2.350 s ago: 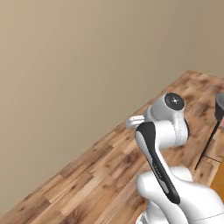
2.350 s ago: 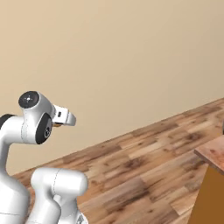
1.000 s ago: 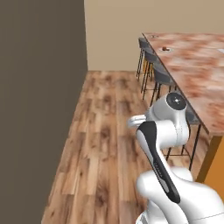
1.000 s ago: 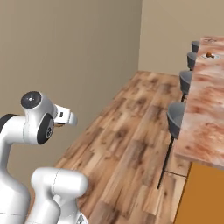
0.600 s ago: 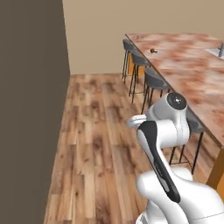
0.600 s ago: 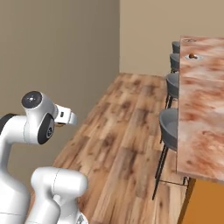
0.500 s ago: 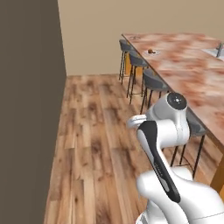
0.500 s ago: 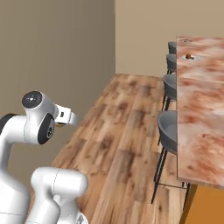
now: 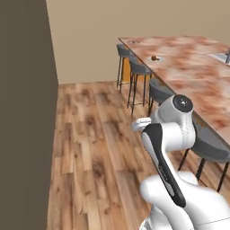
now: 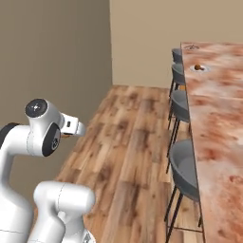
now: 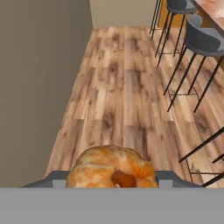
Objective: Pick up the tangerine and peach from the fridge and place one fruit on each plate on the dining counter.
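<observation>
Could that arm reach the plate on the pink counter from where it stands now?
Probably not: the plate sits far down the dining counter, past several stools, and the pincer is already shut on an orange fruit.

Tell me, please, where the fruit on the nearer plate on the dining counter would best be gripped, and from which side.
Probably across its widest part, coming straight down from above. The fruit is small and round and sits in the middle of the plate, so fingers coming in low from the side would likely meet the plate first.

4 grey stools [image 10: 182,167] line the dining counter [image 10: 216,114].
</observation>
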{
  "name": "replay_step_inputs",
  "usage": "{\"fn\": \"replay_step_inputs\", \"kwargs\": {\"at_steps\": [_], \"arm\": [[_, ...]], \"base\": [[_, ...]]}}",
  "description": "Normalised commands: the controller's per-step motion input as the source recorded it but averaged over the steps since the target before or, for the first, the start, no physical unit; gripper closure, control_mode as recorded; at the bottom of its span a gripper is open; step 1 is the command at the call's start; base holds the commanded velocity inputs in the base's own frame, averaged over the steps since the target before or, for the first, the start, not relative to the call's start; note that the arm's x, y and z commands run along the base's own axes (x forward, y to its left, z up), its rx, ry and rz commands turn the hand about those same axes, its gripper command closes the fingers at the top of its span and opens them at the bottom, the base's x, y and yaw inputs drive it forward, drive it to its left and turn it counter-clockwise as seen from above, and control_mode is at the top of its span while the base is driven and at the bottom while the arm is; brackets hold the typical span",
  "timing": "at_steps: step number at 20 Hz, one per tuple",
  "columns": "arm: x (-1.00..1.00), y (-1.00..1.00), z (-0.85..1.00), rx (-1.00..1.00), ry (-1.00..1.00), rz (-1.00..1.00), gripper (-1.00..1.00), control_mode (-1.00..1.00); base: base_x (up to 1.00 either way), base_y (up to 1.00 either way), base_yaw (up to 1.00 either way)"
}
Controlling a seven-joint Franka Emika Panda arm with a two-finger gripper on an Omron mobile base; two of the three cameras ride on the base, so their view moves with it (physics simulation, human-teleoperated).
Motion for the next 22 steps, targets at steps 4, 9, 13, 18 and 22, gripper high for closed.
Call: {"fn": "replay_step_inputs", "kwargs": {"at_steps": [4, 9, 13, 18, 22], "arm": [[0.0, 0.0, 0.0, 0.0, 0.0, 0.0, 1.0, 1.0], [0.0, 0.0, 0.0, 0.0, 0.0, 0.0, 1.0, 1.0], [0.0, 0.0, 0.0, 0.0, 0.0, 0.0, 1.0, 1.0], [0.0, 0.0, 0.0, 0.0, 0.0, 0.0, 1.0, 1.0], [0.0, 0.0, 0.0, 0.0, 0.0, 0.0, 1.0, 1.0]], "base": [[0.9, 0.32, -0.14], [0.91, 0.32, -0.13], [0.91, 0.32, -0.13], [0.91, 0.32, -0.12], [0.9, 0.32, -0.11]]}}
